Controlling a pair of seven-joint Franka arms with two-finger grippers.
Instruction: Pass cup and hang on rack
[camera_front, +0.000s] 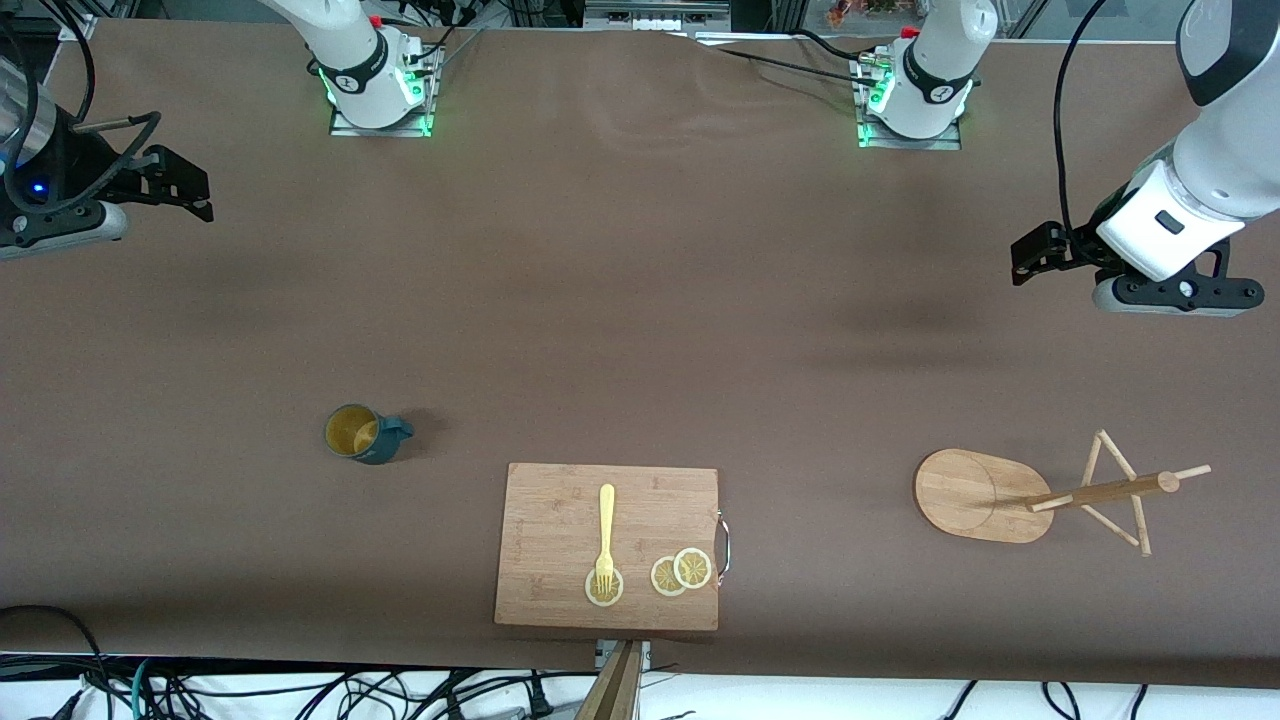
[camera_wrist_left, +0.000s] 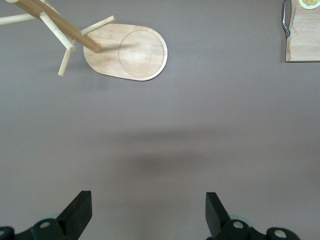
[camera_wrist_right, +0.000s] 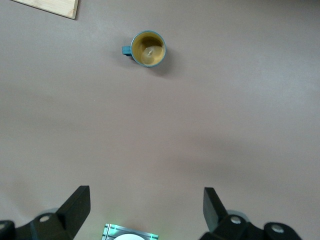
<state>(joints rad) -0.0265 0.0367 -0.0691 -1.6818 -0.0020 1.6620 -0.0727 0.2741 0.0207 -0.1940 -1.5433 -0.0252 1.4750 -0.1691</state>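
The dark teal cup (camera_front: 360, 433) stands upright on the table toward the right arm's end, its yellow inside showing and its handle pointing toward the cutting board. It also shows in the right wrist view (camera_wrist_right: 148, 49). The wooden rack (camera_front: 1040, 495) stands on its oval base toward the left arm's end, and shows in the left wrist view (camera_wrist_left: 130, 52). My right gripper (camera_front: 185, 185) hangs open and empty over bare table at its end (camera_wrist_right: 146, 207). My left gripper (camera_front: 1035, 255) hangs open and empty over bare table at its end (camera_wrist_left: 148, 212).
A rectangular cutting board (camera_front: 610, 545) with a metal handle lies near the front edge between cup and rack. It carries a yellow fork (camera_front: 605, 535) and lemon slices (camera_front: 680, 572). The arm bases (camera_front: 380, 90) stand along the table's robot edge.
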